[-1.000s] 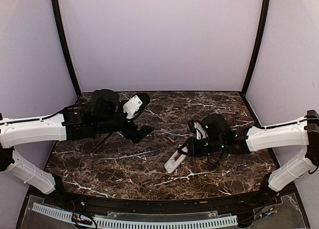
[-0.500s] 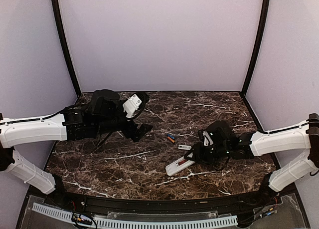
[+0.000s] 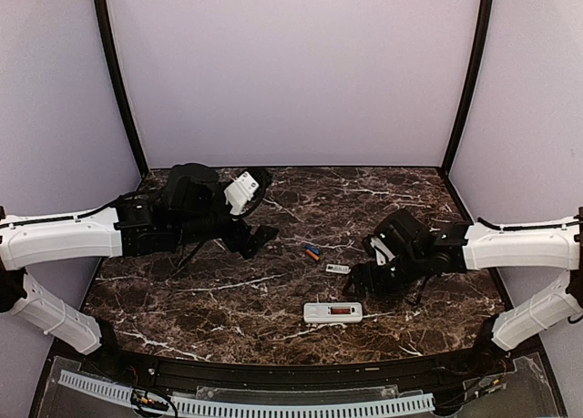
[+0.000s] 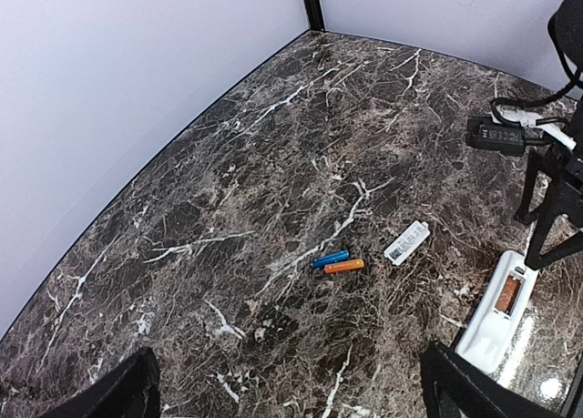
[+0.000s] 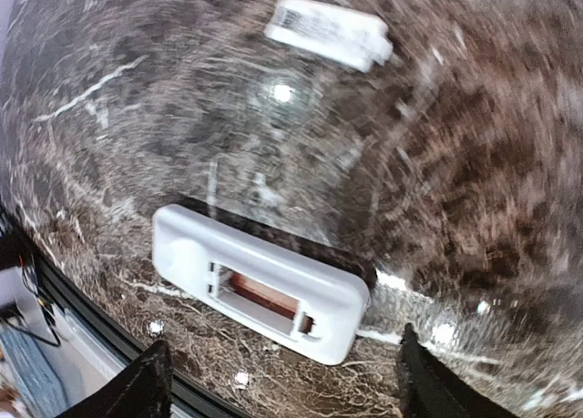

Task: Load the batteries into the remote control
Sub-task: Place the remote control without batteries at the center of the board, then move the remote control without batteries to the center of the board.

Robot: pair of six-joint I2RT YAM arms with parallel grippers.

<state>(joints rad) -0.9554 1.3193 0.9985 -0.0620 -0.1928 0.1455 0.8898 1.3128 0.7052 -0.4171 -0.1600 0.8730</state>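
Note:
The white remote control [image 3: 332,312] lies flat near the front edge, plain back up, with its battery compartment [image 5: 264,295] open and empty. The batteries, one blue [image 4: 329,259] and one orange [image 4: 344,267], lie side by side mid-table [image 3: 312,252]. My right gripper [image 3: 364,274] hovers open just above and right of the remote; in its wrist view the remote [image 5: 264,286] sits between and ahead of the fingertips [image 5: 146,391], untouched. My left gripper [image 3: 264,209] stands open and empty at the left, well back from the batteries.
The small flat white cover piece [image 3: 338,269] lies between the batteries and the remote, also seen in the left wrist view [image 4: 406,243]. The dark marble table [image 3: 228,290] ends at a black front rim close to the remote.
My right gripper has opened and let go of the remote, then drawn back to the right. The remote has dropped from a tilt to lie flat. The left arm has not moved.

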